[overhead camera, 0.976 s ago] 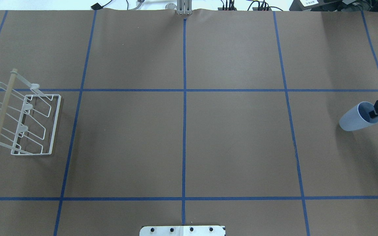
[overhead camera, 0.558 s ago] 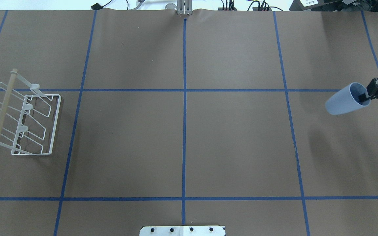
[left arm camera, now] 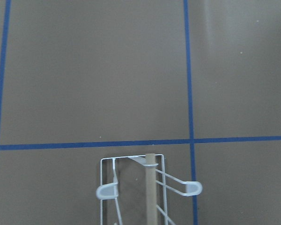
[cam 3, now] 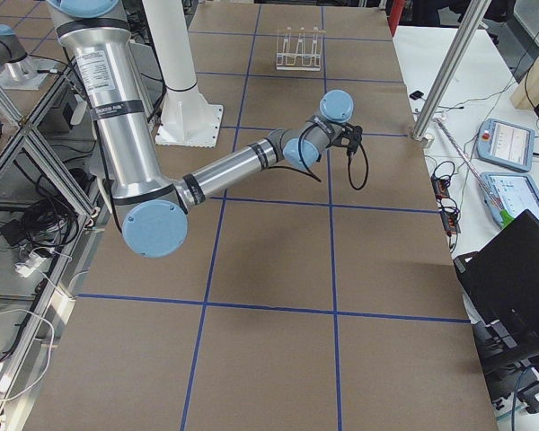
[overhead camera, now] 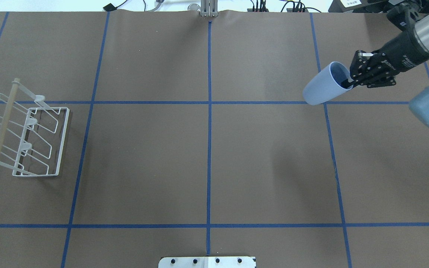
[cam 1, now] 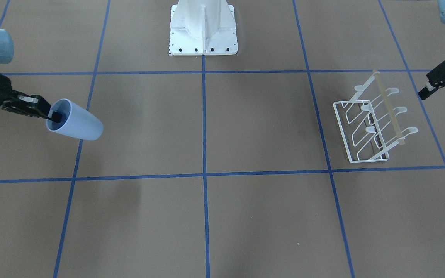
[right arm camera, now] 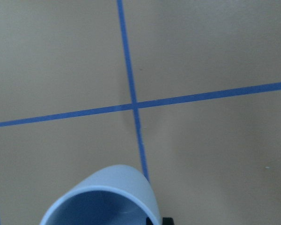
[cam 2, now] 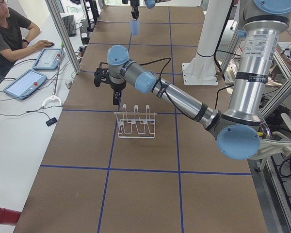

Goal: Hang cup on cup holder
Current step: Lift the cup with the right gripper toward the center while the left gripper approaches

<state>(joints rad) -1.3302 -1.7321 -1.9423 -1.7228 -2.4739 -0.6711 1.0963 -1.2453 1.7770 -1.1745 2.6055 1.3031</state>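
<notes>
The table point(overhead camera: 143, 160), covered in brown paper and crossed by blue tape lines, is carrying only the cup holder point(overhead camera: 28, 134), which is standing at the robot's left end. The right arm point(overhead camera: 419, 41) is reaching in over the right half, and the left arm point(cam 2: 179, 99) is stretching out above the rack.

The holder's white wire prongs are slanting up from the rectangular base frame, with a pale wooden bar point(overhead camera: 4, 123) lying across them. No cup is hanging on it.

The cup point(overhead camera: 324, 87) is hanging clear of the table, tipped nearly on its side, with its mouth facing the right gripper point(overhead camera: 349, 80) and its base pointing toward the table's middle. It is well apart from the holder. The right gripper is pinching the rim wall, with one finger inside the mouth and the other outside.

The left gripper point(cam 1: 439, 96) is hovering just beside the holder's bar side, with its fingers spread and nothing between them.
</notes>
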